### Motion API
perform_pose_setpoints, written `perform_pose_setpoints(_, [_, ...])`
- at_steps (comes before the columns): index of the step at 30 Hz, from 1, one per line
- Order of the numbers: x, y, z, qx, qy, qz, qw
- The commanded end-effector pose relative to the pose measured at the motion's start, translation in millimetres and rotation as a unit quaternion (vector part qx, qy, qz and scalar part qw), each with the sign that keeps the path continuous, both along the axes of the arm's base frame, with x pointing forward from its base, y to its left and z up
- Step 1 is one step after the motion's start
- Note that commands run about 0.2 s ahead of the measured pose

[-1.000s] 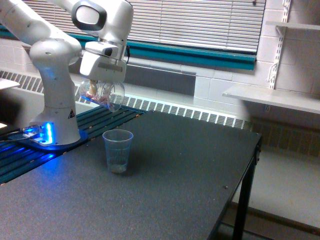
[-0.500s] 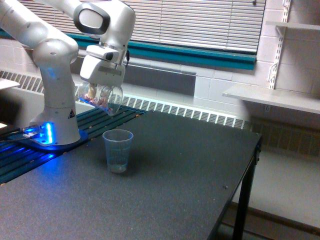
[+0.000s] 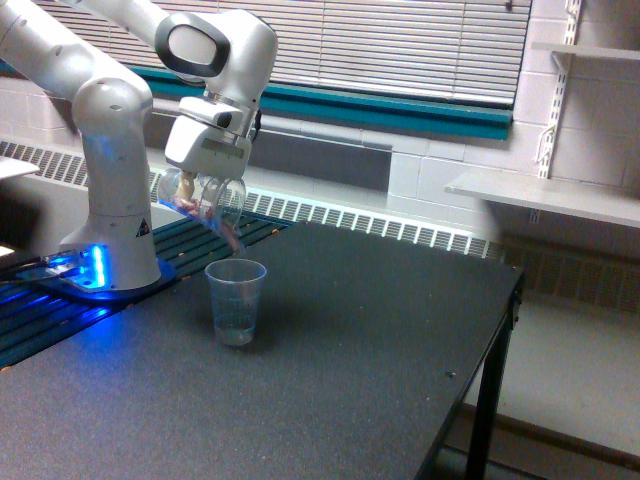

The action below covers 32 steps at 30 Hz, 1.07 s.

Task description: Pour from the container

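Exterior view: dark speckled table (image 3: 350, 340) before window blinds (image 3: 400, 45), white wall shelves (image 3: 545, 190)

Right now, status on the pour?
Gripper shut on container. Container tipped, bits spilling toward measuring cup below. Nothing in the way.

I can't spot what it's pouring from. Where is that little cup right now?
In the exterior view's left half, the container hangs tilted in the gripper, just above the measuring cup standing on the dark table.
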<state>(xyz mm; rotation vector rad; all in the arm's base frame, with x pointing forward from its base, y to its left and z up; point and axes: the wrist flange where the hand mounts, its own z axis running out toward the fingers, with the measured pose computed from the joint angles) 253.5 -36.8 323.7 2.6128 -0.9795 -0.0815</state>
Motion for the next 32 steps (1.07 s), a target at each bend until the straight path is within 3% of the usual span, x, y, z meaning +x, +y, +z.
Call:
perform_pose_setpoints(1, [-9.2,7.8,-12.0,-0.014,0.012,-0.004,0.9998])
perform_pose_setpoints(20, [-12.1,0.2,-7.9,-0.027,0.009,-0.019,0.9994])
perform_pose_setpoints(32, [-9.7,-0.6,-7.9,-0.021,0.0,-0.019,0.9996])
